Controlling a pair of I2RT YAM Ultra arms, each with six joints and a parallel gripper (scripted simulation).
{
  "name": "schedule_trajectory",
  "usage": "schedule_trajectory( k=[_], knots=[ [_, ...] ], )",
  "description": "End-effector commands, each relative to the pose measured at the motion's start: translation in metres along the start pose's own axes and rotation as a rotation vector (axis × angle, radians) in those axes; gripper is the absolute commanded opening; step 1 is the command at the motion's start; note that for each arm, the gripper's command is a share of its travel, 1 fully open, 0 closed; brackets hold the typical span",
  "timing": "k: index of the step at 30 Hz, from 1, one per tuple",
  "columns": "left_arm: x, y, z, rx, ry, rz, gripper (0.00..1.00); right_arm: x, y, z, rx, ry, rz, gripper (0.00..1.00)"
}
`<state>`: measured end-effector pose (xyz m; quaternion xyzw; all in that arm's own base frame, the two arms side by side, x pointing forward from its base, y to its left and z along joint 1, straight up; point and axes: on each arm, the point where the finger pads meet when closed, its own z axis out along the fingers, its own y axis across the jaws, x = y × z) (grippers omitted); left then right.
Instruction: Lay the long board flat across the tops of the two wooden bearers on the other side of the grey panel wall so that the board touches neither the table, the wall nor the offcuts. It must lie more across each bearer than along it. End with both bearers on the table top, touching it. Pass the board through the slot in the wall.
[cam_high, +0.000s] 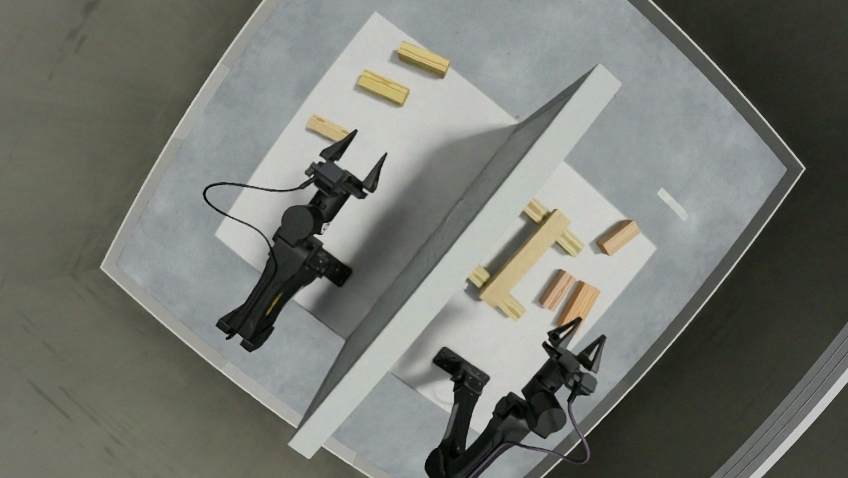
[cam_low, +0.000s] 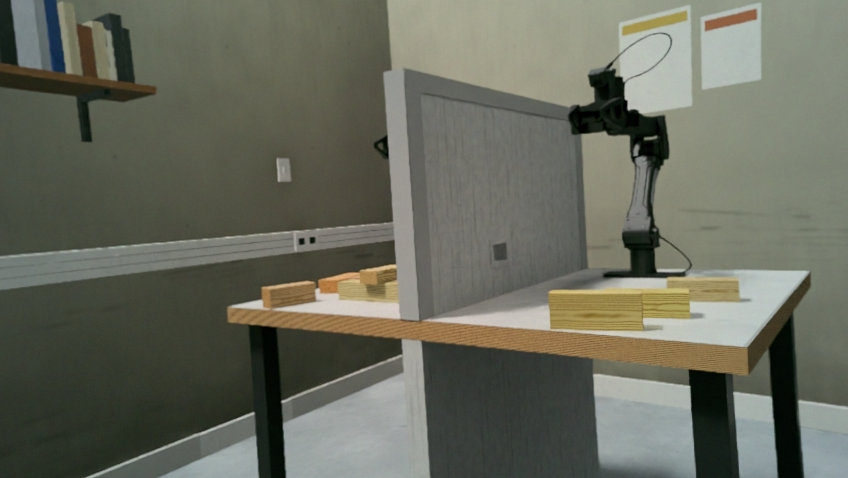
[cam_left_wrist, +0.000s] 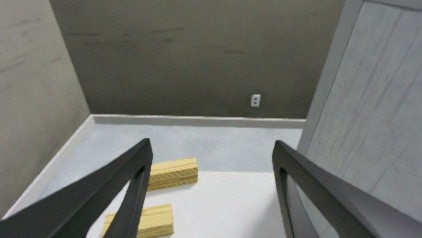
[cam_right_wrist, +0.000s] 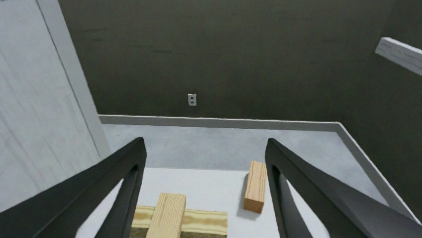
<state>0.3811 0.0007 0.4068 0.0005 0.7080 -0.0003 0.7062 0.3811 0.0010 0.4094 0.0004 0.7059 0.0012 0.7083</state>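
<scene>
So the long board (cam_high: 524, 256) (cam_low: 378, 274) (cam_right_wrist: 168, 215) is lying across both bearers (cam_high: 571, 242) (cam_low: 368, 290) (cam_right_wrist: 205, 222) (pretty squarely, too). Left claw (cam_high: 371, 141) (cam_left_wrist: 212, 140) and right claw (cam_high: 592, 327) (cam_right_wrist: 205, 146) are both open and empty, well above the table (cam_high: 452, 383) (cam_low: 475, 330).

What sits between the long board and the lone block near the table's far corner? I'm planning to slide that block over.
The end of a bearer, sticking out from under the board toward the block; the top view shows it.
</scene>
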Motion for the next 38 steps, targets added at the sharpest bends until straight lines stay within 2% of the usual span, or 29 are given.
schedule_trajectory(
  k=[1,3,15,23,24,25,36,38],
  knots=[
    [-0.008,0.005,0.003,-0.019,-0.008,-0.008,0.74,0.005,-0.001,-0.002,0.007,0.007,-0.009,0.74],
    [-0.012,-0.002,-0.001,0.0,-0.02,-0.008,0.74,-0.012,0.0,-0.004,0.004,-0.027,-0.009,0.74],
    [-0.012,0.002,0.0,-0.009,-0.026,-0.009,0.74,0.011,0.0,0.004,0.006,0.02,-0.012,0.74],
    [-0.009,0.004,0.001,-0.015,-0.02,-0.009,0.74,0.011,-0.001,0.006,0.008,0.031,-0.012,0.74],
    [-0.006,0.002,-0.001,-0.008,-0.015,-0.005,0.74,0.0,-0.001,0.001,0.006,0.0,-0.007,0.74],
    [-0.006,0.005,0.001,-0.017,-0.009,-0.009,0.74,0.014,-0.001,0.007,0.008,0.038,-0.012,0.74],
    [-0.002,0.0,0.003,-0.005,-0.003,-0.01,0.74,0.013,-0.001,0.003,0.009,0.028,-0.013,0.74],
    [-0.002,0.0,0.003,-0.005,-0.003,-0.009,0.74,0.003,-0.001,0.002,0.009,0.01,-0.012,0.74]
  ],
)
